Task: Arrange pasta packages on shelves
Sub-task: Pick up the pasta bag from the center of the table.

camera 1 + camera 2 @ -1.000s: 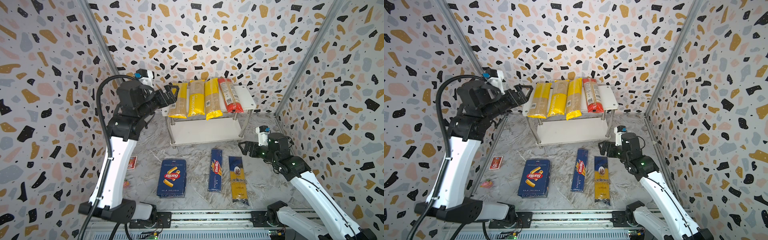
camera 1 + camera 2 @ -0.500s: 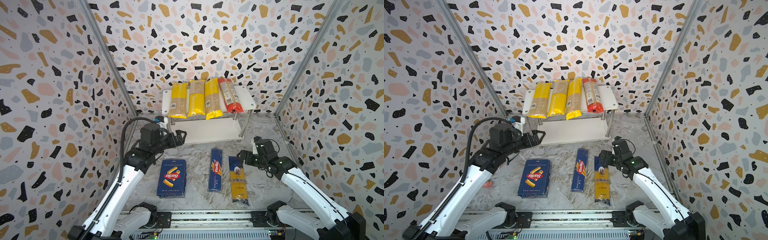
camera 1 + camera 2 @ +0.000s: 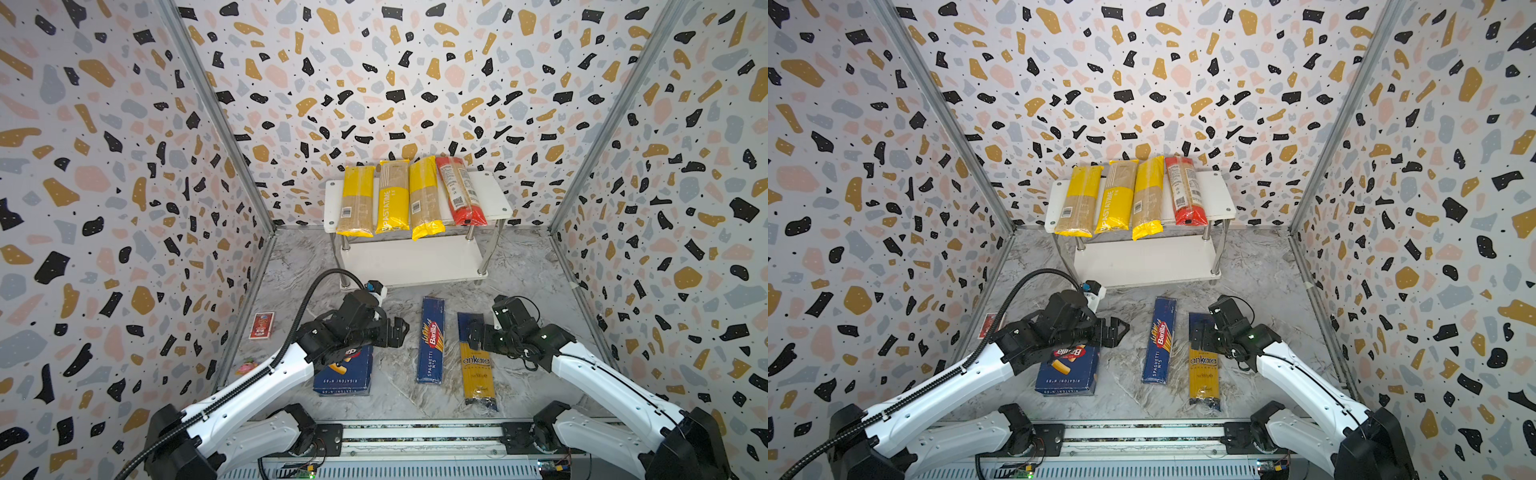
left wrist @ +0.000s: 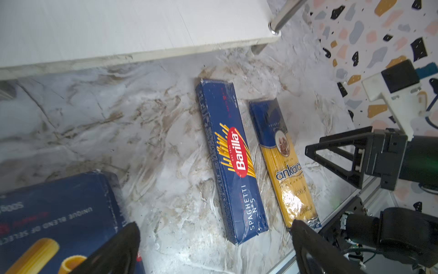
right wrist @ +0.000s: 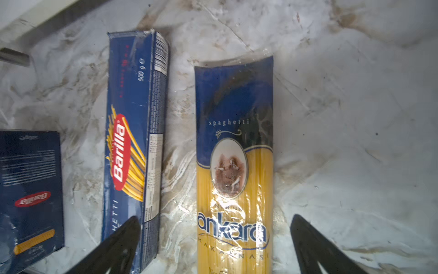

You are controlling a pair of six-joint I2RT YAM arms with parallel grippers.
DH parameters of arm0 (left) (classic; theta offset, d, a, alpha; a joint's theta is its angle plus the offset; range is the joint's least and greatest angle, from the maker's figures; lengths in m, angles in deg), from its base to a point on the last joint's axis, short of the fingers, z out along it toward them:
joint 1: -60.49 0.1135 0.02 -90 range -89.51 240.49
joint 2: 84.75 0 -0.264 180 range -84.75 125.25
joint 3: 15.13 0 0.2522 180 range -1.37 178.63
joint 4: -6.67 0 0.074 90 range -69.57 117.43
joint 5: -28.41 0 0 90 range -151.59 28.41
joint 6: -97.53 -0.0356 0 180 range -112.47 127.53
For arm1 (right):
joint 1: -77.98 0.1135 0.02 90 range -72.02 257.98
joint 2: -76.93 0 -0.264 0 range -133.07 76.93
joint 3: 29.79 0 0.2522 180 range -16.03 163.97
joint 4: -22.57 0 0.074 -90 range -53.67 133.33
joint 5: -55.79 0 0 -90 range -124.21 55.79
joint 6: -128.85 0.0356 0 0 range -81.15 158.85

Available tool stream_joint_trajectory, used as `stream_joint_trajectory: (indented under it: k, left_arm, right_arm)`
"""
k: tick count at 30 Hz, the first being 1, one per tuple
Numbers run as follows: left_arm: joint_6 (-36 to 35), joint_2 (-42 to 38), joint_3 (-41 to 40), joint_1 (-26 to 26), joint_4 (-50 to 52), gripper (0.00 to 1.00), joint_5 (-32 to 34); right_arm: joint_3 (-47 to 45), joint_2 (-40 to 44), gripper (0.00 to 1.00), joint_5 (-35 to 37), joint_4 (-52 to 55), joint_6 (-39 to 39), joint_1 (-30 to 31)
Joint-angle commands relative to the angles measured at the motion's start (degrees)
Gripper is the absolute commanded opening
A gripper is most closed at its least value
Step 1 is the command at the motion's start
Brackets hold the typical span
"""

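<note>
While spread wide, left fingers [image 4: 111, 251], right fingers [image 5: 116, 249], empty

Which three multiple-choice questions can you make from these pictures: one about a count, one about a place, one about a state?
1. How many packs lie on the rack's top board? A) two B) four C) six
2. Where does the ankara bag lie? A) on the top board B) on the lower board C) on the tabletop
3. How is the right gripper? A) open, holding nothing B) shut on the bag C) shut, empty
Key: 1 B, three yellow bags and one red bag lie there; 2 C, it lies flat on the marble; 3 A, its fingers stand wide apart.
</note>
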Motion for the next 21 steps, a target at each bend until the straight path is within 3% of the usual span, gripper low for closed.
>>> stream_joint_trajectory:
  k: [1, 9, 21]
  left_arm:
    - [1.52, 0.59, -2.02, -3.06, -3.49, 1.0, 2.63]
    - [0.3, 2.67, -3.65, -6.67, -3.48, 1.0, 6.8]
    - [-0.86, 1.62, -6.86, -6.76, -7.84, 0.99, 6.6]
  right_arm:
    - [-1.12, -1.66, 0.99, 0.78, 0.3, 1.19, 0.25]
    - [-3.06, -7.56, 0.99, -0.94, -2.19, 0.78, 0.97]
    - [-3.74, -12.31, 0.99, -2.13, -3.81, 5.92, 11.16]
